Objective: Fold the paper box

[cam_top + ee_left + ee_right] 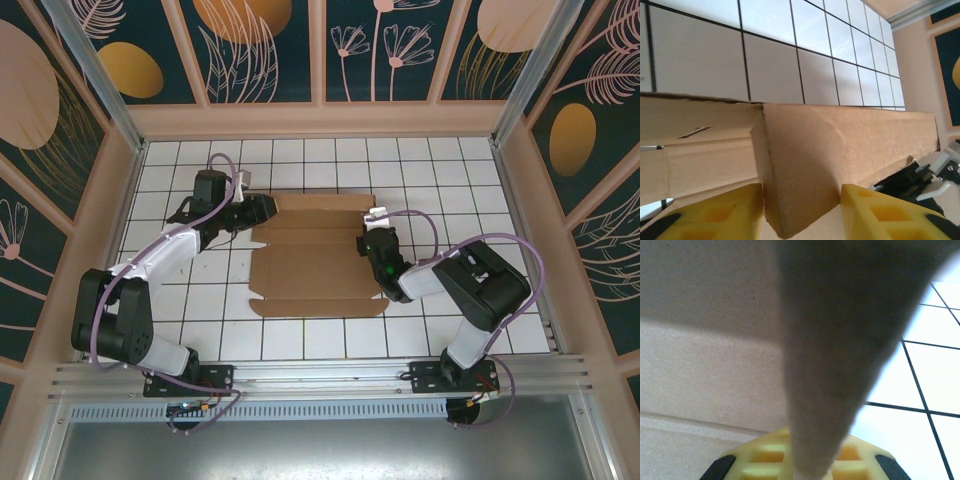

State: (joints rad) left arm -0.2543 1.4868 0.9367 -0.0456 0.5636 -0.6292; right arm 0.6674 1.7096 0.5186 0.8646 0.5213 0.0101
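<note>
A flat brown paper box (315, 255) is laid at the middle of the white tiled table (300, 340). A raised flap at its right edge is pinched by the right gripper (807, 457). A fold at its far left corner is flanked by the 2 yellow fingers (720, 215) of the left gripper (258, 210); whether it is pinched cannot be told.

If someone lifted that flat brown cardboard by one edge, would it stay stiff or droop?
Probably droop at the creases: the paper box is a thin scored sheet, and the flap pinched by the right tool bends up from the rest. Likely light, being one thin layer. Pushed, it may slide on the smooth tiles.
</note>
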